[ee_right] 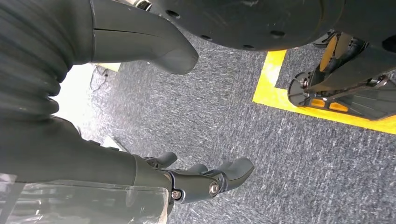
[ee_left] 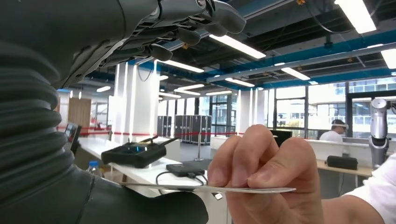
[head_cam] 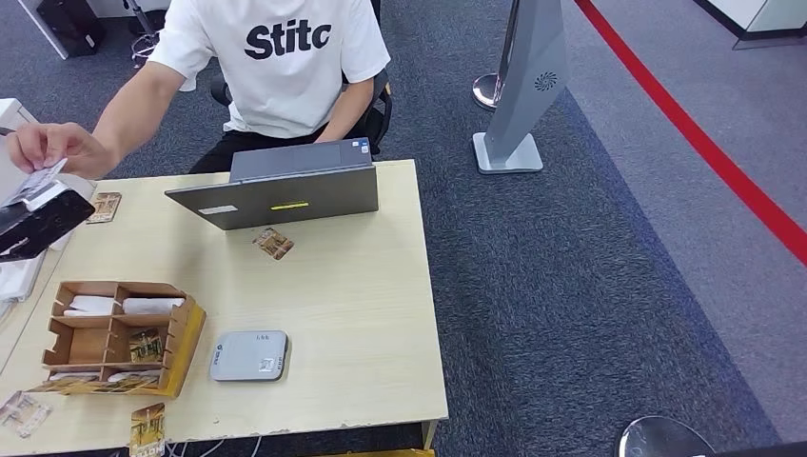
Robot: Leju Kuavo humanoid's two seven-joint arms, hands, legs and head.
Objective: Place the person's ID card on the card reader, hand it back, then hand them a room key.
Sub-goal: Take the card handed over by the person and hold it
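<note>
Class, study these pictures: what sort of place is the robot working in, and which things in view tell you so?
Probably a mock hotel check-in desk inside an open-plan office or lab. A person sits behind a laptop at a wooden table with a card reader and a box of cards; the left wrist view shows ceiling lights and workbenches.

Pale wooden table point(head_cam: 381, 314), grey laptop point(head_cam: 285, 190) at far edge, cardboard organiser point(head_cam: 119, 338) near left, grey card reader point(head_cam: 249, 356) beside it, loose cards point(head_cam: 274, 244) scattered

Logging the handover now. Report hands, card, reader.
Left hand raised at the person's hand, which pinches the ID card. Whether left hand grips: no. Right hand hanging, holding nothing. Card reader bare.
</note>
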